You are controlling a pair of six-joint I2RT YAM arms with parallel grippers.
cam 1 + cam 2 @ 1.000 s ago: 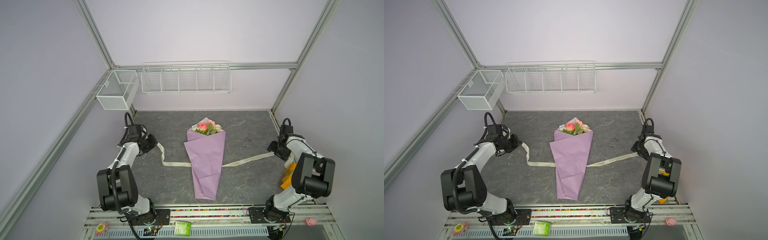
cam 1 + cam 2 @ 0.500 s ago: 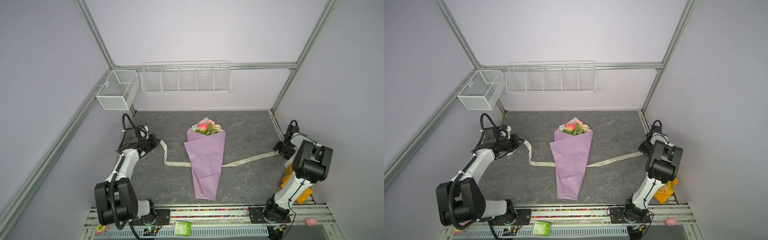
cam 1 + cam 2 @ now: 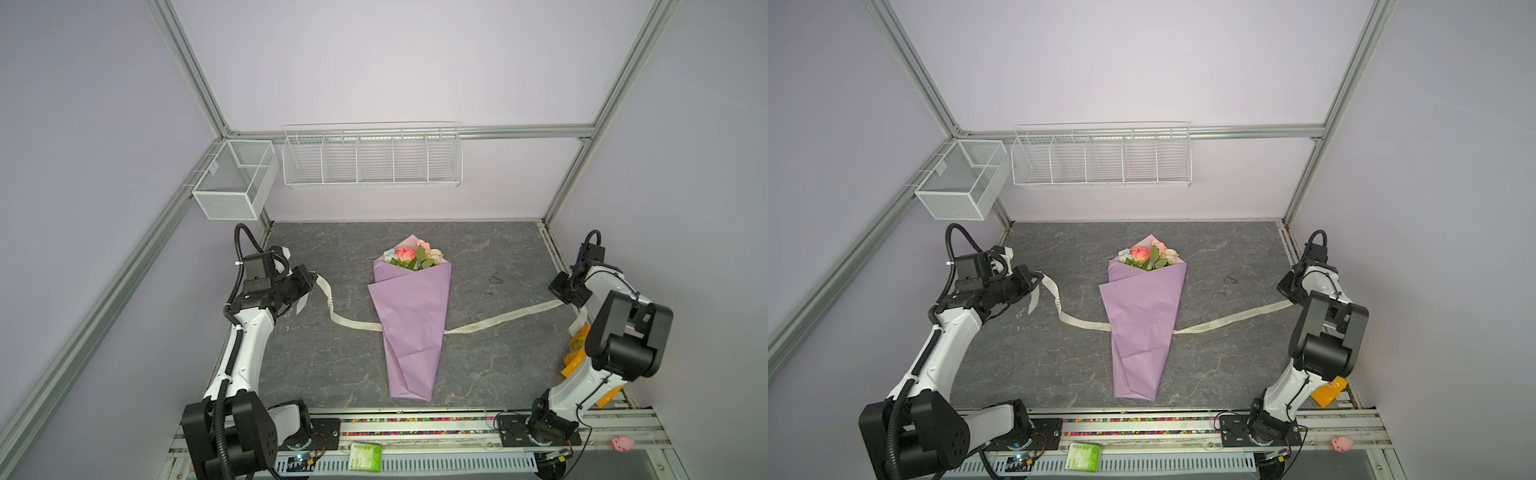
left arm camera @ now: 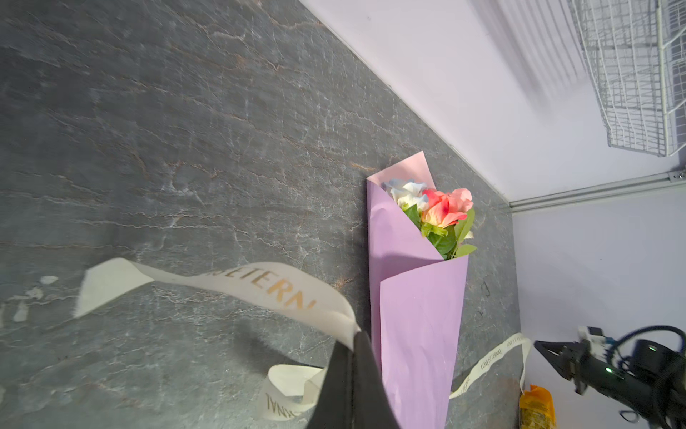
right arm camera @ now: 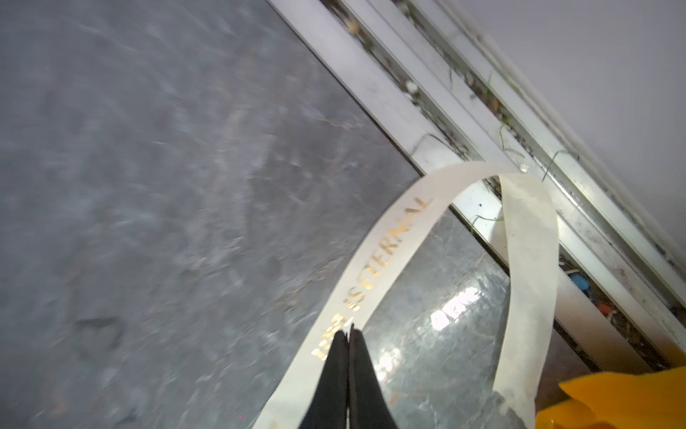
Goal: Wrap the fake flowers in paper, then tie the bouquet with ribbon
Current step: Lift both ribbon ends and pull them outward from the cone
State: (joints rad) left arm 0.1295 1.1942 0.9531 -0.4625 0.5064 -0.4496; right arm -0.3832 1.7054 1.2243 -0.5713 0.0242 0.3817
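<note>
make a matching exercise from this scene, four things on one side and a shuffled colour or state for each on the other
1 bouquet of fake flowers
2 ribbon
3 paper wrap
4 left gripper

a lilac
b shut on the ribbon
c cream, gold lettering
d blooms poking from the wrap's top

Pairs: 1-d, 2-c, 3-a, 4-b

Can't see the stems of the bouquet of fake flowers (image 3: 411, 255) at all, they're buried in the lilac paper (image 3: 409, 324). The ribbon (image 3: 503, 318) disappears under that wrap about midway between the left pincer (image 4: 354, 337) and the right pincer (image 5: 349, 332). Table (image 5: 148, 185) ahead of the right pincer is one smeary blur. The yellow packet (image 5: 612, 401) just beside it gets cropped by the frame edge, label unreadable.
</note>
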